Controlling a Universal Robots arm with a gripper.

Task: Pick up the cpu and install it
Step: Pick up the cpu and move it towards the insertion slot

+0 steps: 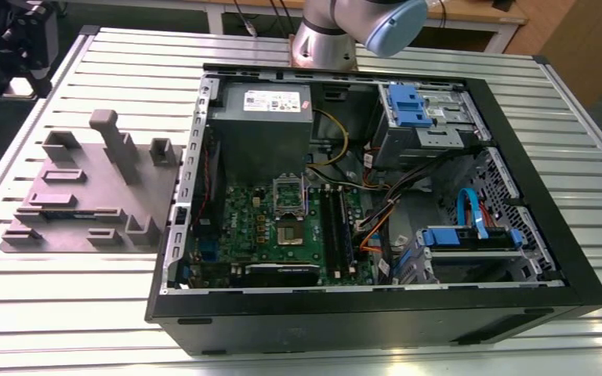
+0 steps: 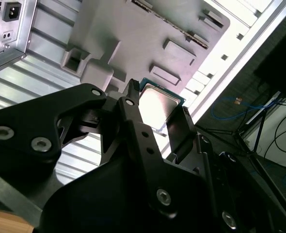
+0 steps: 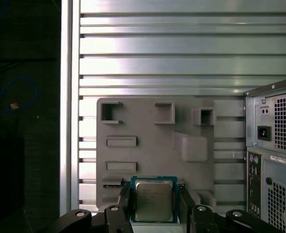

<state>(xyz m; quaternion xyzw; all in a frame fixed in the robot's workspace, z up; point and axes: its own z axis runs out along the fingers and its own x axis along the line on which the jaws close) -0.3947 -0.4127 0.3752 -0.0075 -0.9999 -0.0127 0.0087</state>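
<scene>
The black gripper [image 3: 155, 206] has its two fingers [image 3: 184, 201] closed against opposite edges of the flat, square, silvery-grey cpu [image 3: 153, 200] with a thin green rim. Both wrist views show the cpu [image 2: 157, 104] pinched between the fingers, raised clear of the grey moulded holder tray [image 3: 148, 126]. In the exterior view, the tray [image 1: 92, 200] rests on the slatted aluminium tabletop [image 1: 71, 313], beside the open black computer case [image 1: 552, 258]. The case holds the green motherboard's dark square socket frame [image 1: 289, 227].

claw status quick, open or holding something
claw: closed, holding the chip between its fingers
</scene>
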